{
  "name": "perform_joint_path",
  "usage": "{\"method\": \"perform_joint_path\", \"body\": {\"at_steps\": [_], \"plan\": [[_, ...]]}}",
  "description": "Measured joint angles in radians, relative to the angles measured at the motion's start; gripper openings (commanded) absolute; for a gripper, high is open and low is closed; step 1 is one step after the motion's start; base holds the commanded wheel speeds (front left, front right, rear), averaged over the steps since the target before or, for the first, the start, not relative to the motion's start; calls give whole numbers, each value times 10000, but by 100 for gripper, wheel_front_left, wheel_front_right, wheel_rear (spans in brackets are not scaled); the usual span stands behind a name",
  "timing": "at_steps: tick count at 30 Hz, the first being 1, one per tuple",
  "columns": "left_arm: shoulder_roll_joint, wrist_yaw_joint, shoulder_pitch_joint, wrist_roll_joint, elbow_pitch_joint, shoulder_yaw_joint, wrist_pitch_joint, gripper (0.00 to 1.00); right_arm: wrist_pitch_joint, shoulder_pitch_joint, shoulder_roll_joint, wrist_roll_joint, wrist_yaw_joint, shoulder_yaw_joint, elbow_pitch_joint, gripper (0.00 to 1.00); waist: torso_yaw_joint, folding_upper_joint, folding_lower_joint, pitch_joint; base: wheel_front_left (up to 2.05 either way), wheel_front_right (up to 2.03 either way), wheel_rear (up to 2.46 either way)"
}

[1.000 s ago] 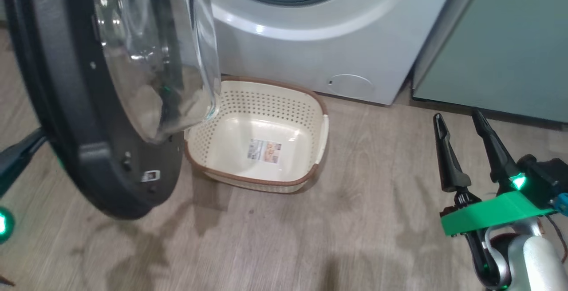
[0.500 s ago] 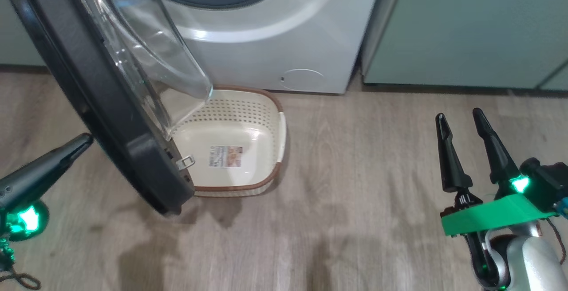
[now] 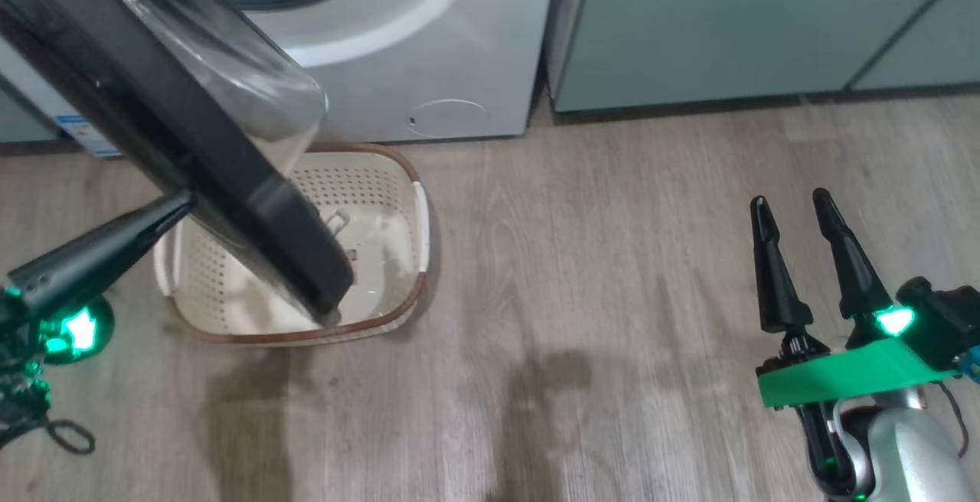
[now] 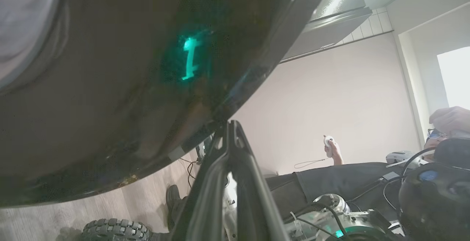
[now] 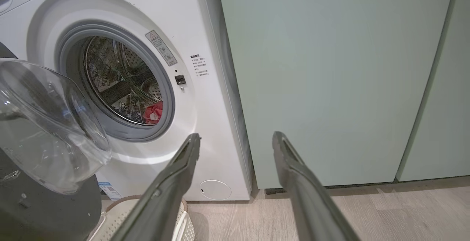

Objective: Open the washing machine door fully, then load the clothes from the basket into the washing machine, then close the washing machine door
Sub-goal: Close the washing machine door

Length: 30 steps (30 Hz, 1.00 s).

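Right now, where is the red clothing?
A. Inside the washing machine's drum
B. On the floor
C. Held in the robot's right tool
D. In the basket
A: in the right wrist view the red clothing lies inside the steel drum of the washing machine, and no red shows in the visible part of the basket.

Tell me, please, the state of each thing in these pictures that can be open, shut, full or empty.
basket: upright, no clothes in its visible part.
washing machine door: open, swung out over the basket.
washing machine: mouth uncovered, drum not empty.
clothes: lying in the drum.
service flap: closed.
left gripper: shut, tip at the door's black rim.
right gripper: open, holding nothing.
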Motion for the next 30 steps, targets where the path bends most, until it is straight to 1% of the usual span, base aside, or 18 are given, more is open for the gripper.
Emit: {"method": "perform_joint_path", "body": {"at_steps": [5,13,19,26,30], "plan": [[25,174,-621,105,221,-288,0,0,-142,-34,0,63,0,59,73,100,-359,0,0,331,0,0,0],[88,311,-1709,270,665,-621,-2,0,-320,-425,2,211,0,163,186,100,-973,0,0,840,0,0,0],[92,426,-2575,464,1039,-978,-15,0,-454,-437,2,290,0,249,313,100,-1376,0,1,1158,0,0,0],[98,516,-3776,725,1994,-1197,-282,0,-593,-702,2,460,0,491,481,100,-1786,0,1,1458,0,0,0],[77,604,-4378,1051,2683,-1250,-698,0,-650,-739,2,543,0,543,546,100,-1976,0,1,1556,0,0,0]]}}
